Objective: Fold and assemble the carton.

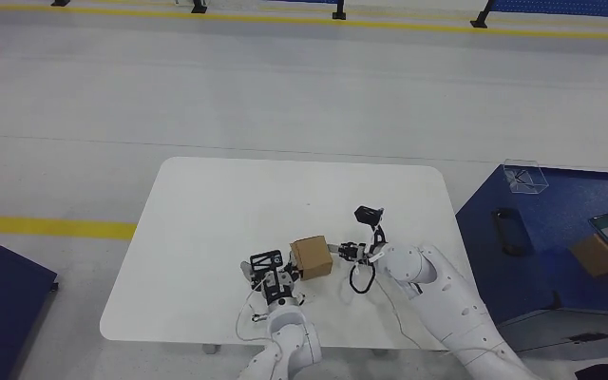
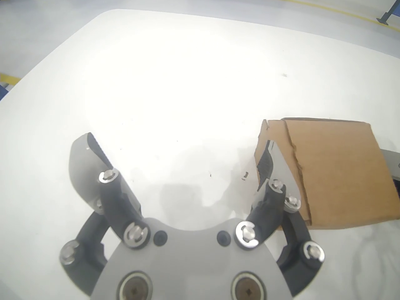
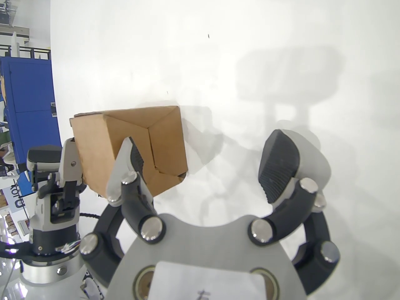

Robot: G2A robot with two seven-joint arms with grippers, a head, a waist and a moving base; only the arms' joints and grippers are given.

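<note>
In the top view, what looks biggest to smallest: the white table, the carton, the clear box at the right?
Largest: the white table. Then the carton and the clear box, which look about alike, so I won't rank them.

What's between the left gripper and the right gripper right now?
The brown carton, resting on the white table. The top view shows it between the left gripper and the right gripper, both with jaws open.
</note>
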